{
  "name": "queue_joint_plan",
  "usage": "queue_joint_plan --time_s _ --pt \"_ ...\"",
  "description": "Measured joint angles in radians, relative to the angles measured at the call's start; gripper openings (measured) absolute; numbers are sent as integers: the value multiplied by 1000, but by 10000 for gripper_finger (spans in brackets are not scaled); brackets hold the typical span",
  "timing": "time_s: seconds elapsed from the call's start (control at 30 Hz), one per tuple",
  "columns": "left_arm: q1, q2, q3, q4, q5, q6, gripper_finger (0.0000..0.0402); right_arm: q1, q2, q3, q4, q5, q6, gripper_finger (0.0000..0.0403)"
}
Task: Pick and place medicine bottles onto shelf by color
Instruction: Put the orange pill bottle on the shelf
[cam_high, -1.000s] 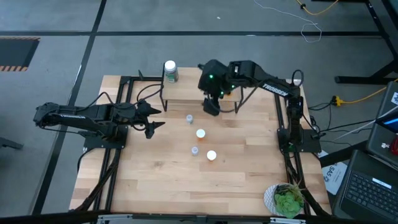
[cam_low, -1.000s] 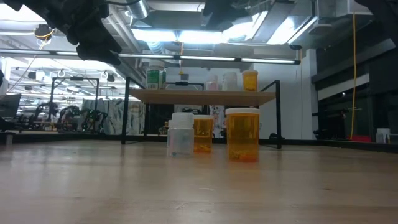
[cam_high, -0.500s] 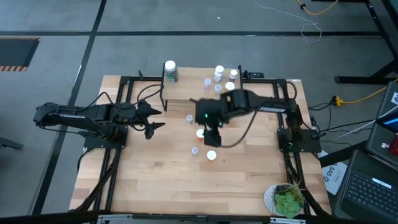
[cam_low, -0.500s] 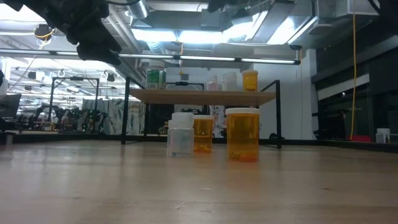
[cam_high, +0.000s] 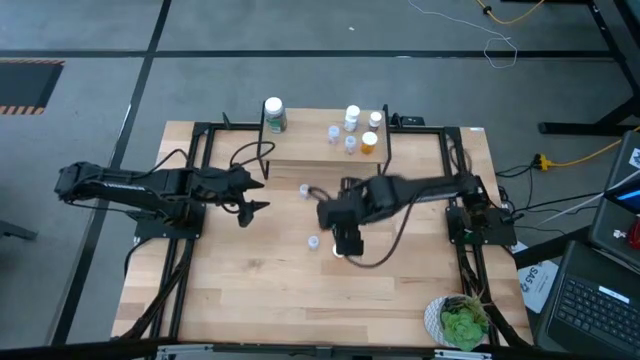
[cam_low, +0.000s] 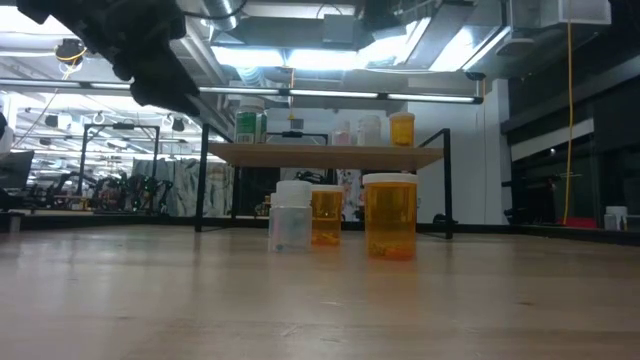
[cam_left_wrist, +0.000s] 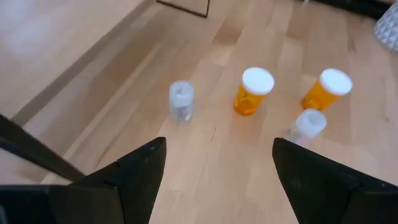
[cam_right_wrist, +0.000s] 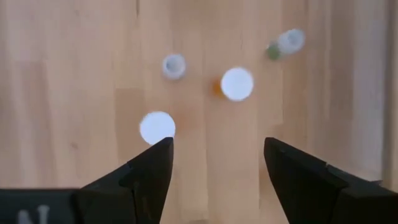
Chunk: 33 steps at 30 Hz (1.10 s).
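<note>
Medicine bottles (cam_high: 315, 242): several remain on surface (cam_high: 250, 290). Right gripper (cam_high: 347, 241) open above them, empty; you descend and grasp next. Left gripper (cam_high: 252, 194) open, waiting.

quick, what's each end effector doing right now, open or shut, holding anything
Left end effector: open, empty, left of the loose bottles.
Right end effector: open, empty, above the bottles on the table.

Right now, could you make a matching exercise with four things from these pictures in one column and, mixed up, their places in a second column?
Things:
1. green-label bottle
2. plant
3. right gripper
4. left gripper

Places:
A. near right corner of the table
B. left end of the shelf
C. open, over the table's left side, in front of the shelf's left end
D. open, above the loose bottles mid-table

Pairs: 1-B, 2-A, 3-D, 4-C
</note>
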Motion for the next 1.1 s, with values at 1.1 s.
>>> queue_joint_plan --time_s 1.1 --pt "0 41 0 4 -2 7 289 60 -2 -527 494 -109 158 257"
